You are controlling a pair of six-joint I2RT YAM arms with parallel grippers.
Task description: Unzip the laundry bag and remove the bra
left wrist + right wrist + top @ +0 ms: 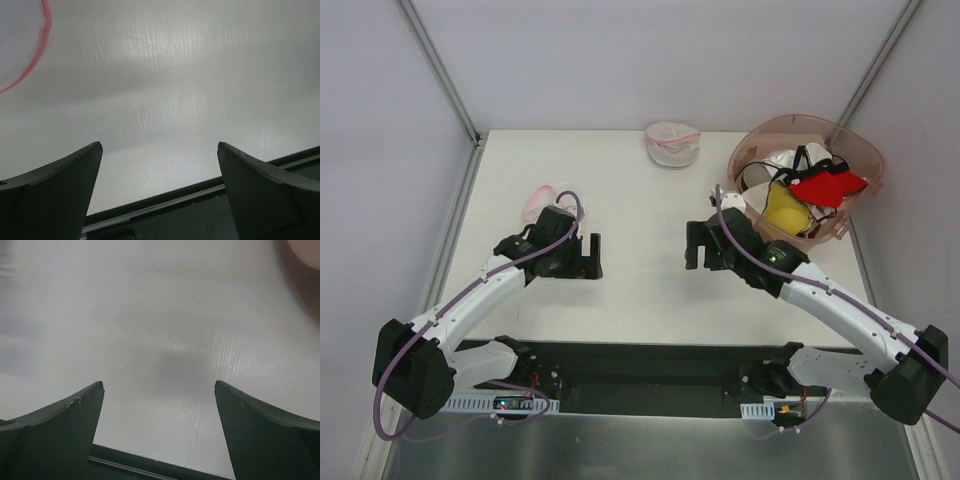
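Well, my left tool (pixel 588 258) hangs released over bare bench (pixel 640 190), jaws wide with nothing between them. My right tool (pixel 698 246) is the same, spread and empty, facing the left one across the middle. Neither touches any cloth.

I judge that the unzipping has not begun, since no grip is on the zipper or the pouch. The laundry bag (pixel 672 143) sits well apart from both tools, at about twelve o'clock near the far edge of the bench. It is a small round white mesh pouch with a pink rim. Something pale fills it. I take that to be the bra, though I cannot make out its shape.

Next I would reach one tool out to pin the pouch and bring the other to the pink rim to find the zipper pull. That pull is too small to see from here.

Behind my left arm, at about ten o'clock, lies a pink-rimmed ring (pixel 538 200) of thin mesh. I cannot tell what it holds.

At two o'clock stands the brownish basket (pixel 800 119). It holds a yellow garment (pixel 782 208), a red garment (pixel 828 186) and a white garment with black straps (pixel 790 160).
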